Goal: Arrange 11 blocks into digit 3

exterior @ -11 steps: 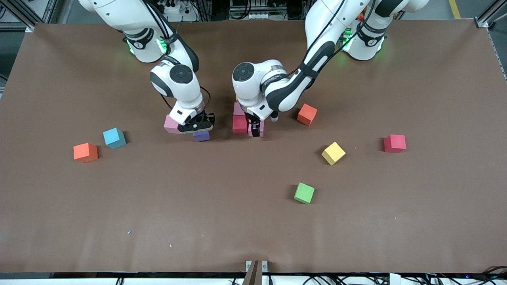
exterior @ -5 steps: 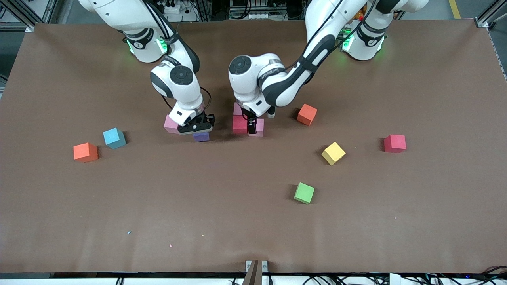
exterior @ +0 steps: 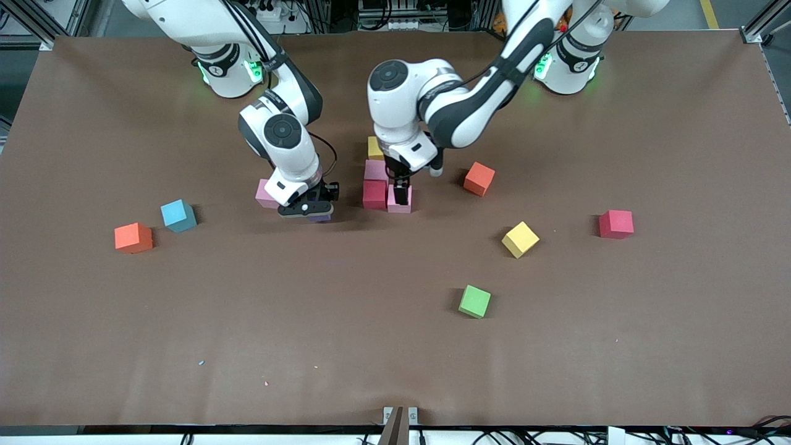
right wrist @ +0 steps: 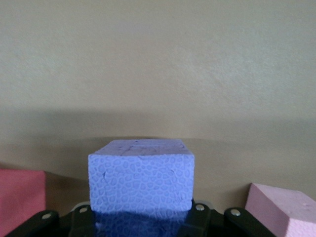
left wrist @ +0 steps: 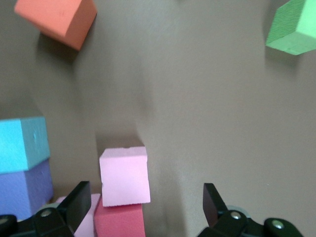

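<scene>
Starting at the right arm's end of the worktop (exterior: 93,321), you have an orange block (exterior: 133,238) and a blue block (exterior: 178,215) lying loose, then a pink block (exterior: 266,192) just beside the right gripper (exterior: 309,213).

That gripper's jaws are clamped on the purple block (exterior: 319,217), low over the worktop; the right wrist view shows the cube (right wrist: 141,180) square between them.

At 3 o'clock from it lies the started figure. Its column of a yellow cube (exterior: 375,148), a pink cube (exterior: 374,169) and a red cube (exterior: 374,194) runs from 12 to 6 o'clock. A second pink cube (exterior: 401,206) touches the red one at its 3 o'clock.

The left gripper (exterior: 400,193) hangs right over that last cube with its jaws spread wide and nothing in them.

Toward the left arm's end, another orange block (exterior: 479,178), a green block (exterior: 474,301), a yellow block (exterior: 520,239) and a red block (exterior: 616,224) lie well apart.

For the coming move, I judge that the purple block must travel toward 3 o'clock to join the figure. The right arm carries it, so watch the left gripper, which sits over the landing area.
</scene>
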